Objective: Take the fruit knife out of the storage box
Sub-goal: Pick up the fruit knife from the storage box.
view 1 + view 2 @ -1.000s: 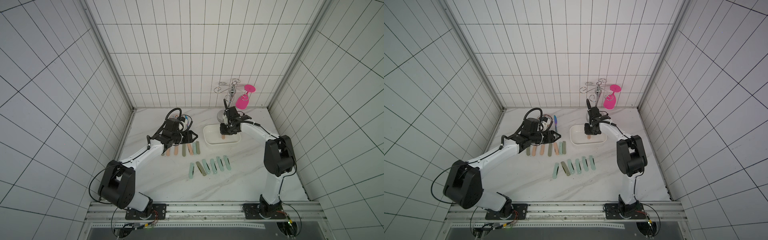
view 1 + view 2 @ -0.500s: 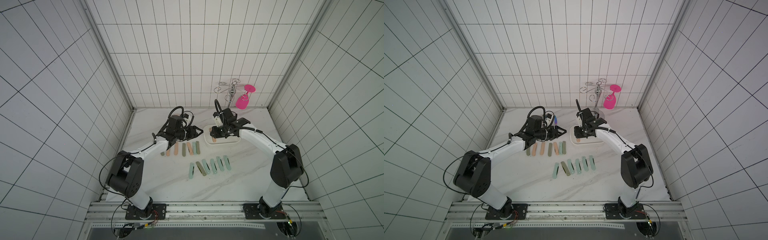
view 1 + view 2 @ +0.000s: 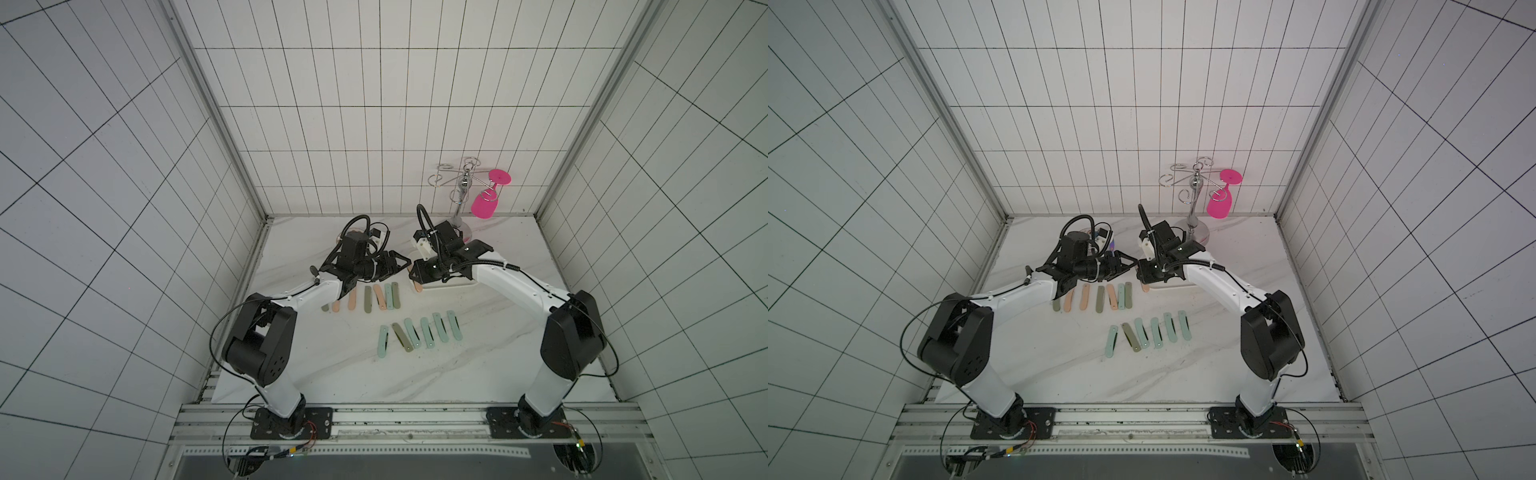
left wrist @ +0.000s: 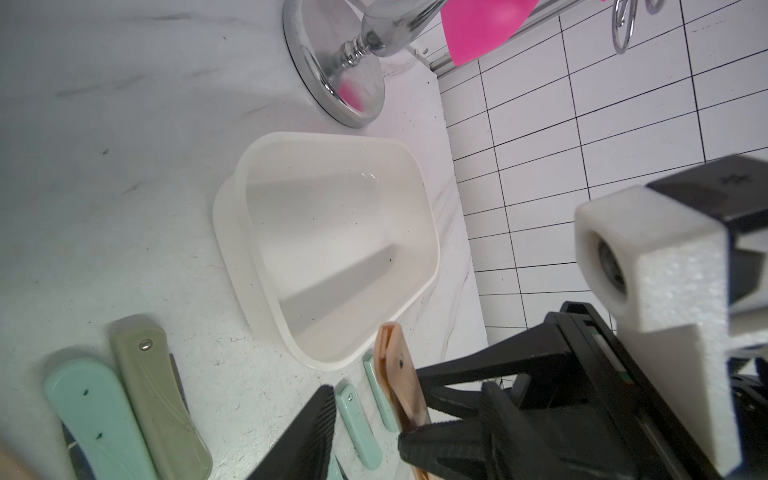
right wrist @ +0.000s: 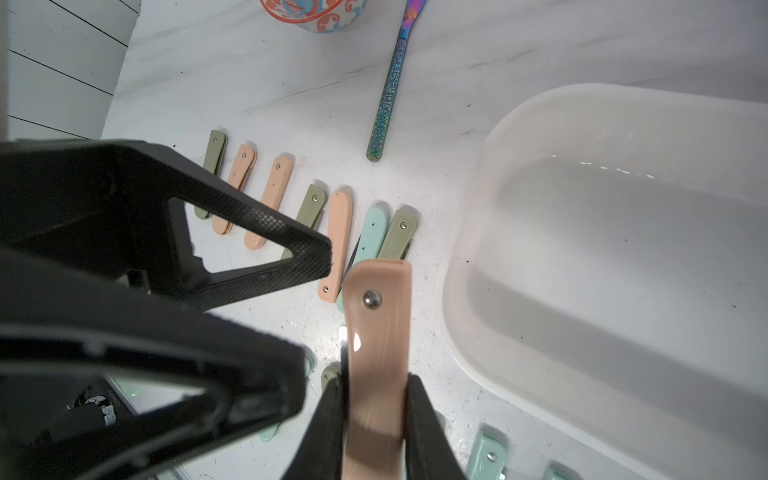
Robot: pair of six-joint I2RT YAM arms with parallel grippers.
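Observation:
In both top views my right gripper (image 3: 417, 272) (image 3: 1140, 273) hangs just left of the white storage box (image 3: 455, 286) (image 3: 1169, 288), shut on a peach folded fruit knife (image 3: 417, 285) (image 3: 1145, 286). The right wrist view shows its fingers (image 5: 332, 411) pinching the knife (image 5: 376, 328) above the table, outside the box rim (image 5: 457, 270). My left gripper (image 3: 404, 263) (image 4: 361, 415) is open and points at the knife's (image 4: 397, 374) free end, fingertips right beside it. I cannot tell whether they touch. The box (image 4: 232, 232) looks empty inside.
Two rows of folded knives lie on the marble: one (image 3: 365, 297) under my left wrist, another (image 3: 419, 336) nearer the front. A chrome rack (image 3: 459, 208) with a pink glass (image 3: 484, 203) stands behind the box. A patterned bowl (image 5: 316, 12) and an iridescent utensil (image 5: 390, 91) lie at the back.
My right gripper has carried the peach knife leftward, from over the box to past its left rim. My left gripper has swung right to meet it, still open.

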